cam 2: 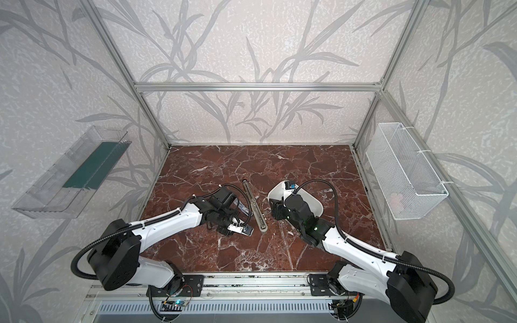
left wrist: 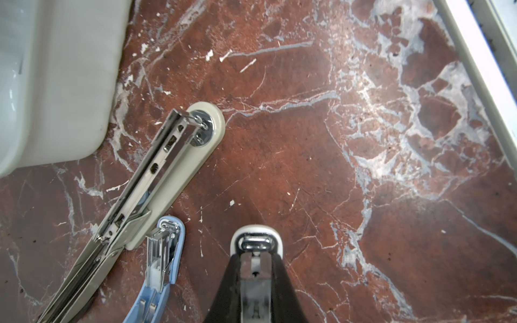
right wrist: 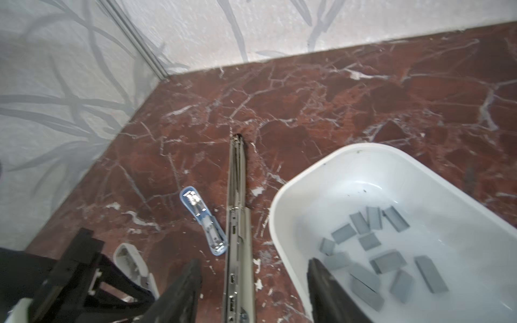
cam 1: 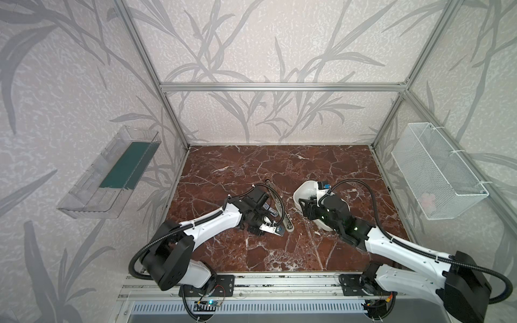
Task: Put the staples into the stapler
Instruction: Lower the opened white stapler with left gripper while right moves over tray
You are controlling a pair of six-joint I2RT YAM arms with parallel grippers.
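The left gripper (left wrist: 256,256), largely cut off, seems clamped on a small white stapler (left wrist: 253,228), while the right gripper (right wrist: 254,263) stands apart, one finger overlapping flat grey metal staples (right wrist: 390,261).

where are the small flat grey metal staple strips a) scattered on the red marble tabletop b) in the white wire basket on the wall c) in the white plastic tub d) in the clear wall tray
c: the right wrist view shows the small flat grey metal staple strips lying loose inside the white plastic tub.
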